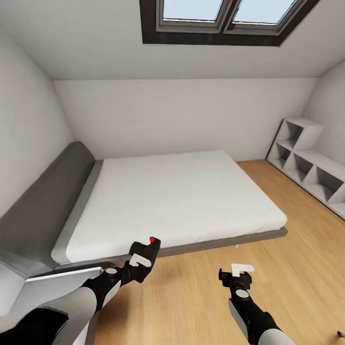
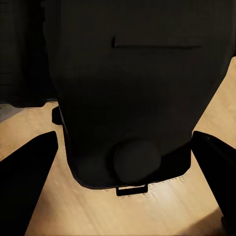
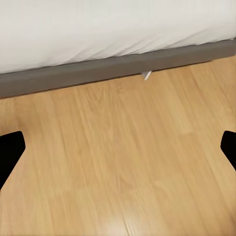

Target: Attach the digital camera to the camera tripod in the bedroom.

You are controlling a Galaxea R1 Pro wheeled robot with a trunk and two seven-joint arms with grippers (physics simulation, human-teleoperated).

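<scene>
The digital camera (image 1: 148, 248), a small black body with a red button on top, hangs above the floor by the bed's near edge. My left gripper (image 1: 143, 258) is shut on it. In the left wrist view the camera's dark body (image 2: 132, 93) sits between the two black fingers (image 2: 27, 172). To the right, my right gripper (image 1: 238, 274) hovers over the wood floor, open and holding nothing; its fingertips (image 3: 10, 152) stand wide apart in the right wrist view. The camera tripod just shows at the bottom right corner of the head view.
A grey bed (image 1: 182, 196) with a white mattress and padded headboard (image 1: 43, 201) stands ahead; its frame edge (image 3: 118, 69) runs close in front. A white cube shelf (image 1: 306, 163) lines the right wall. Light wood floor (image 1: 191, 297) stretches to the right.
</scene>
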